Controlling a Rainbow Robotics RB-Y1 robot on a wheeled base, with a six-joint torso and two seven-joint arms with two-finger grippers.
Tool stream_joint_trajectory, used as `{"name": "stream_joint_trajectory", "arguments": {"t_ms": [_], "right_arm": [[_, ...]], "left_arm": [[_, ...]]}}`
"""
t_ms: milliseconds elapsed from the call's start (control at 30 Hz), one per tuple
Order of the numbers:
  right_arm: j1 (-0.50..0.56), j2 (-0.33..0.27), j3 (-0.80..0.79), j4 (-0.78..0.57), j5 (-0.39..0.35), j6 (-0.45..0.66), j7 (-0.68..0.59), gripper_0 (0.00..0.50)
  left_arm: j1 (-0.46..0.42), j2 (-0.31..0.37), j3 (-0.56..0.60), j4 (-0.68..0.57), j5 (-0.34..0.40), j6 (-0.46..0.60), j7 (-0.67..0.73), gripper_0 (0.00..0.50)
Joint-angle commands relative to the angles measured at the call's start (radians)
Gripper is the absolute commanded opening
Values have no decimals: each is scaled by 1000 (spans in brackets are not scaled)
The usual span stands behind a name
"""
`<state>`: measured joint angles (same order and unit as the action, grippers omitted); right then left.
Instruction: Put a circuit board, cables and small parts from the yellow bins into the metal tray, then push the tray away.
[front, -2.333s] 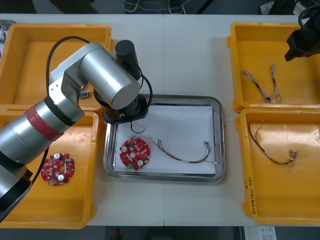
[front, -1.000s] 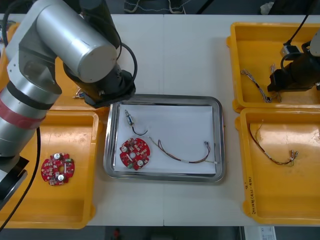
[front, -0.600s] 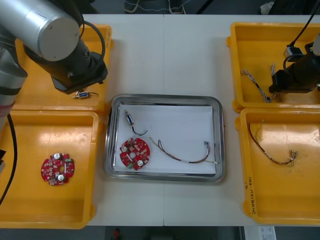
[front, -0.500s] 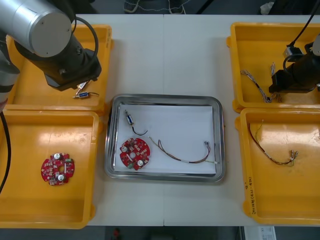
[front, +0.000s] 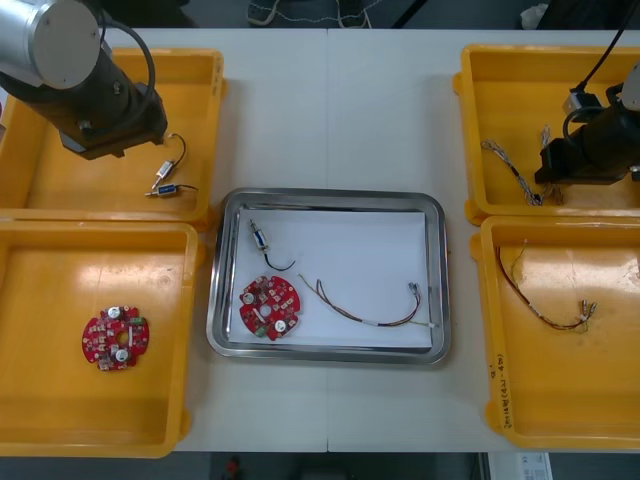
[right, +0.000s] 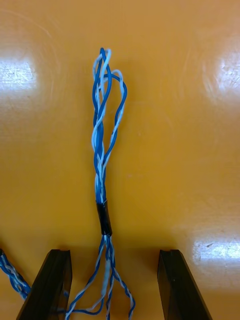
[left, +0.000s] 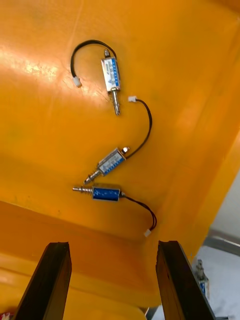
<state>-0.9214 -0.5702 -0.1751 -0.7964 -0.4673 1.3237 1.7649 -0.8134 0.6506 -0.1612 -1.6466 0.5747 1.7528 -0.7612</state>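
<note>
My right gripper (right: 114, 286) is open low over the far right yellow bin (front: 600, 70). A twisted blue and white cable (right: 102, 150) lies on the bin floor, running in between its fingers. My left gripper (left: 112, 280) is open above the far left yellow bin (front: 60, 170), where three small metal parts (left: 107, 165) with black leads lie beyond its fingers. The metal tray (front: 437, 280), white inside, holds a round red circuit board (front: 268, 307), a small metal part (front: 260, 240) and a red and yellow cable (front: 370, 308).
A second circuit board (front: 115, 340) lies in the near left bin (front: 60, 420). The near right bin (front: 600, 400) holds a red and yellow cable (front: 545, 295). Another blue and white cable (right: 11, 280) lies just outside one right finger.
My left arm has drawn back from the tray to the far left bin, leaving the small metal part in the tray. The right arm has stayed over the far right bin.
</note>
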Motion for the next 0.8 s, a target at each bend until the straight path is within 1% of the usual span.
{"name": "stream_joint_trajectory", "arguments": {"t_ms": [33,67,300,500,533,567,600,667,800], "right_arm": [[-45,10,39,-6,16,-38,1,500],[-45,12,46,-6,16,-43,-1,500],[-40,12,65,-6,16,-44,-10,500],[-28,12,65,-6,10,-44,-4,500],[-25,12,65,-6,10,-44,-2,447],[-24,12,65,-6,10,-46,-1,352],[-22,12,65,-6,10,-44,1,303],[-19,12,65,-6,12,-46,7,0],[-16,12,65,-6,12,-46,13,0]], "left_arm": [[-53,34,15,80,-29,-61,-79,500],[-58,34,15,91,-30,-67,-87,500],[-82,18,9,208,-52,-210,-121,500],[-109,-12,-15,303,-82,-320,-139,500],[-113,-16,-26,321,-88,-338,-141,500],[-119,-20,-34,341,-90,-360,-142,500],[-119,-23,-37,347,-90,-372,-141,500],[-119,-39,-41,378,-95,-424,-142,500],[-119,-60,-47,410,-118,-473,-144,500]]}}
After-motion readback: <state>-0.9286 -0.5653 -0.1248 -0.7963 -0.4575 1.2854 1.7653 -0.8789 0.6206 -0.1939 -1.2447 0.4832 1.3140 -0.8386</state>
